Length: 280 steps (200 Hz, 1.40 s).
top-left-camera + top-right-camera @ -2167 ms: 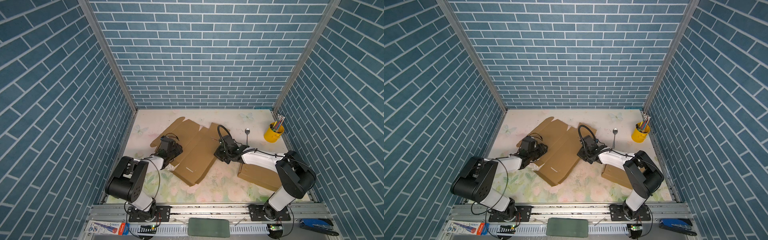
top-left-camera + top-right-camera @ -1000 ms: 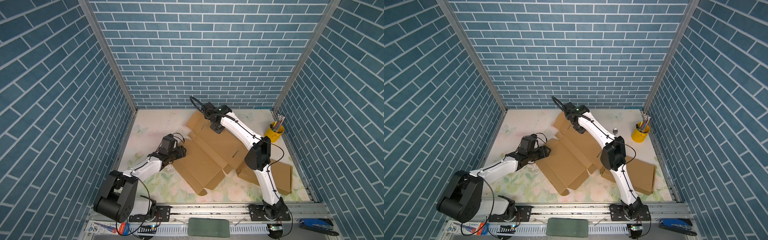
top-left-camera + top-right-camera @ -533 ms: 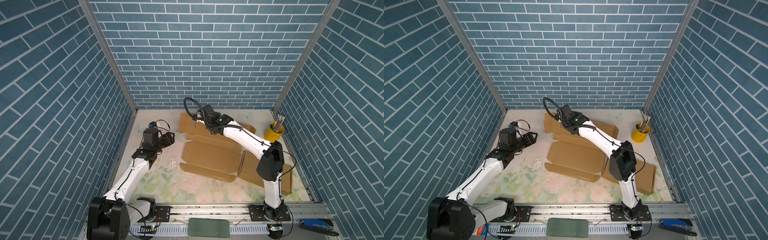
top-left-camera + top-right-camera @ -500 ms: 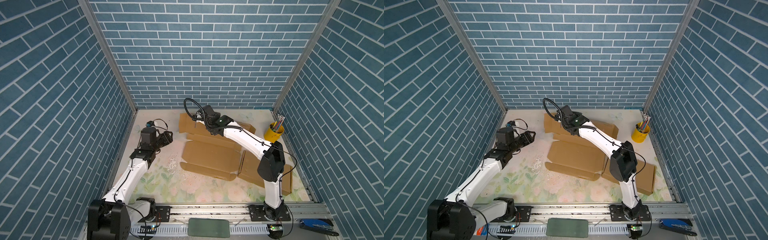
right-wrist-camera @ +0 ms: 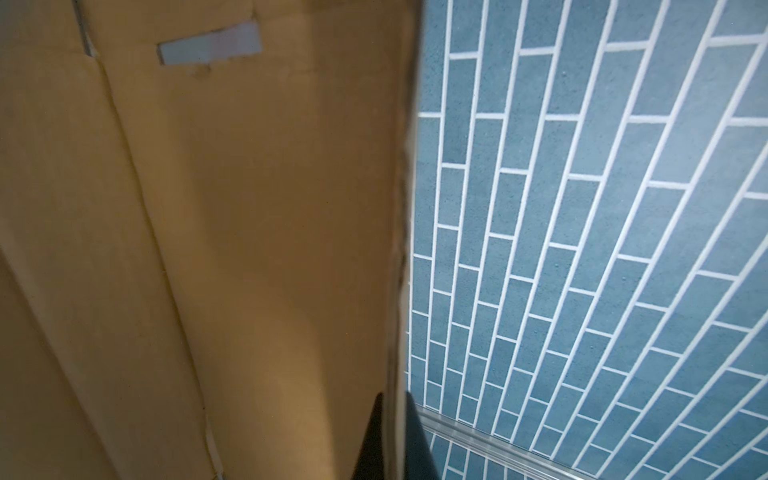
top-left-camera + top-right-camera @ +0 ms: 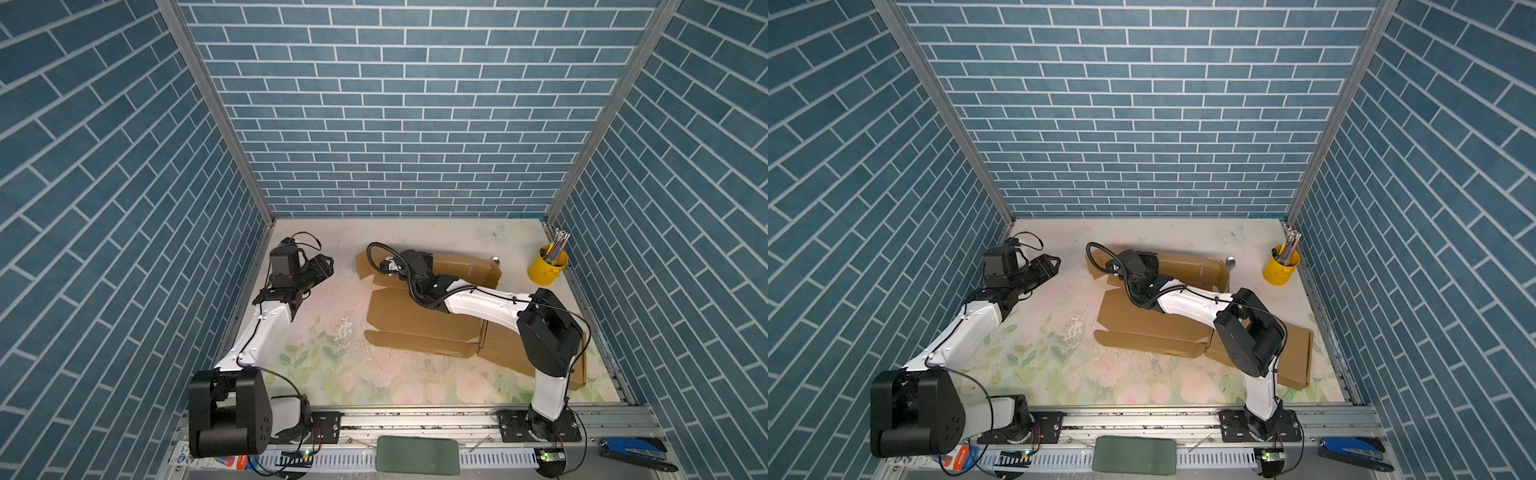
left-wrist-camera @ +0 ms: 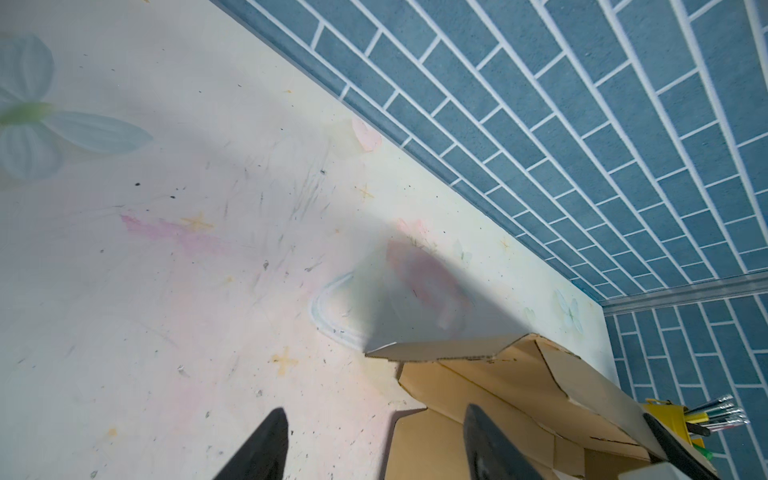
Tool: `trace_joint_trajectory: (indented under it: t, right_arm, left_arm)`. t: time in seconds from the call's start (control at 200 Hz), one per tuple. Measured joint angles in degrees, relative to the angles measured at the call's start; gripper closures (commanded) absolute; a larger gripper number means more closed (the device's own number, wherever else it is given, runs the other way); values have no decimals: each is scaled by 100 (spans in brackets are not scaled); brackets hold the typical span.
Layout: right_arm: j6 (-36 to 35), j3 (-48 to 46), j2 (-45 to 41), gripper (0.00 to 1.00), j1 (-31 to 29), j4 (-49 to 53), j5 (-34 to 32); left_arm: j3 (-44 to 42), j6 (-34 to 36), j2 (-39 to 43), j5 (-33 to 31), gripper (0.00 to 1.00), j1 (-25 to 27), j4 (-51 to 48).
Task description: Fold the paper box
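The paper box (image 6: 415, 324) (image 6: 1142, 320) is a flat brown cardboard blank lying mid-table, its back flap (image 6: 465, 268) raised. My right gripper (image 6: 385, 266) (image 6: 1115, 266) reaches over the blank and is shut on that flap's edge. In the right wrist view the thin edge runs between the closed fingers (image 5: 376, 419) of the right gripper (image 5: 392, 399), beside the cardboard face (image 5: 249, 208). My left gripper (image 6: 326, 264) (image 6: 1052, 262) hovers open at the back left, apart from the box. Its wrist view shows the left gripper (image 7: 374, 411) empty, facing the box corner (image 7: 498, 382).
A yellow cup of pens (image 6: 547, 270) (image 6: 1281, 266) stands at the back right, with a spoon (image 6: 1230, 262) beside the flap. A second cardboard piece (image 6: 1296, 353) lies at the front right under the right arm. Blue brick walls enclose three sides.
The box has swung round to lie square, with its back flap lifted by the right gripper. My left gripper has risen from over the box's left part, moved to the back left and opened slightly wider.
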<state>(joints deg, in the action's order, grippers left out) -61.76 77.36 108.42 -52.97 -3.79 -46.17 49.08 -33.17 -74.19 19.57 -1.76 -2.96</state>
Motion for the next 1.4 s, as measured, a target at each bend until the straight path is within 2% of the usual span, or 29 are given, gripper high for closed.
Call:
trace_joint_trajectory:
  t: [0.15, 0.265, 0.495, 0.625, 0.845, 1.1, 1.4]
  right_arm:
    - [-42, 0, -11, 100, 39, -37, 109]
    - [-74, 0, -42, 100, 114, -39, 278]
    - [-111, 0, -55, 100, 275, -61, 557]
    - [-111, 0, -55, 100, 315, -57, 640]
    - [-111, 0, -55, 100, 328, -52, 702]
    - [-107, 2, -52, 100, 339, -55, 710]
    - [-107, 0, 20, 100, 339, -120, 741]
  left_arm:
    - [890, 203, -256, 142, 27, 330, -247]
    - [1679, 297, -511, 374, 27, 776, -389]
    - [2662, 339, -1488, 756, 29, 1239, -826]
    - [2754, 348, -1818, 898, 31, 1482, -1082]
    - [2754, 302, -1926, 1027, 32, 1596, -1276]
    - [2616, 103, -1976, 1165, 38, 1716, -1117]
    - [2507, -81, -2470, 1263, 43, 1792, -822]
